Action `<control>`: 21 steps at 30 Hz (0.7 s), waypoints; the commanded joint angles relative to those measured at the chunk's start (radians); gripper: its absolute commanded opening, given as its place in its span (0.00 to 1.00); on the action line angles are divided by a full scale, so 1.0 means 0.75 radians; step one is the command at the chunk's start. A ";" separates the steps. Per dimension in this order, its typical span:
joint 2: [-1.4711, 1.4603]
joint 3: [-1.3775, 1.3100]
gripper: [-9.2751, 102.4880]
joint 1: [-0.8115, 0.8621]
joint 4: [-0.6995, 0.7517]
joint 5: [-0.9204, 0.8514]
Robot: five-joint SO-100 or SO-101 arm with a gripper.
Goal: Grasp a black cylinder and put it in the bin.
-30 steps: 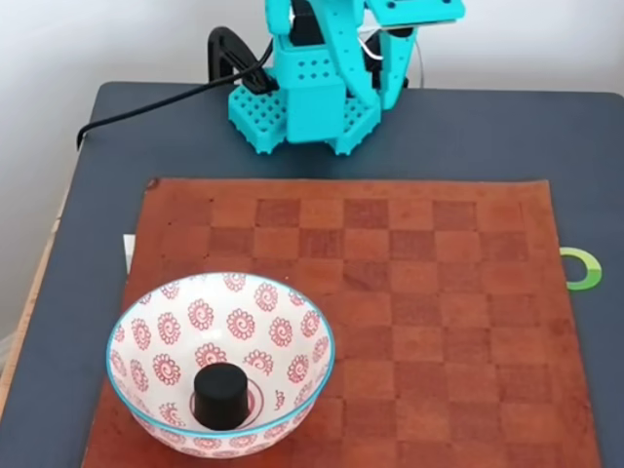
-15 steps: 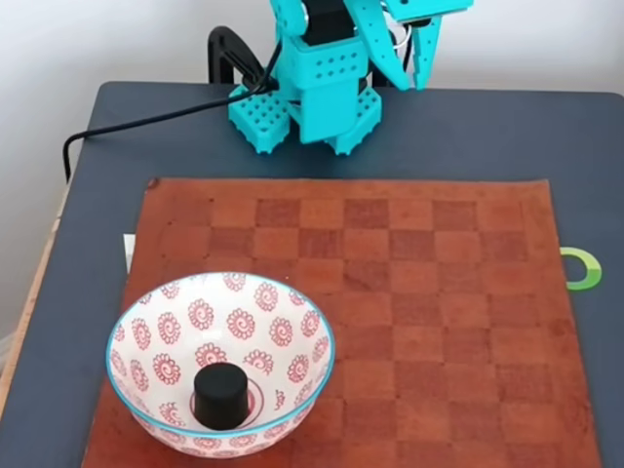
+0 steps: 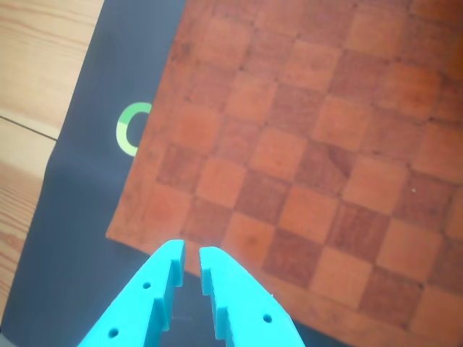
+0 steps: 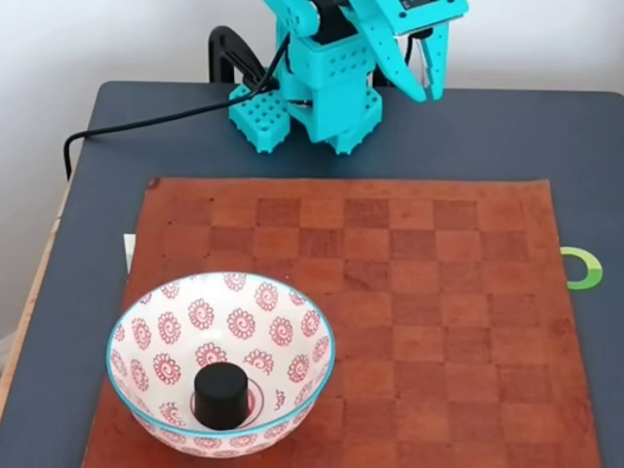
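Observation:
The black cylinder (image 4: 220, 393) stands upright in the bottom of the bin (image 4: 198, 314), a white bowl with a blue rim and red spirals, at the near left of the fixed view. My teal gripper (image 4: 436, 92) hangs at the far edge of the table next to the arm's base, far from the bowl and pointing down. In the other view the gripper (image 3: 192, 250) enters from the bottom edge. Its jaws are nearly together with only a thin slit between them and nothing held. It hovers over the mat's edge.
A brown checkered leather mat (image 4: 419, 292) covers most of the dark table (image 4: 507, 136). A green ring mark (image 4: 583, 268) lies at the mat's right edge, and the ring (image 3: 130, 127) also shows beside the mat (image 3: 304, 144). A black cable (image 4: 146, 119) runs off at the far left.
The arm has turned on its base toward the right of the fixed view, carrying the gripper rightward. The cylinder and bowl have not moved.

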 commanded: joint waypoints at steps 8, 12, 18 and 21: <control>0.176 0.278 0.08 -0.022 -0.364 -0.008; 0.186 0.368 0.08 -0.022 -0.491 -0.006; 0.186 0.487 0.08 -0.047 -0.610 0.010; 0.186 0.544 0.08 -0.067 -0.663 0.012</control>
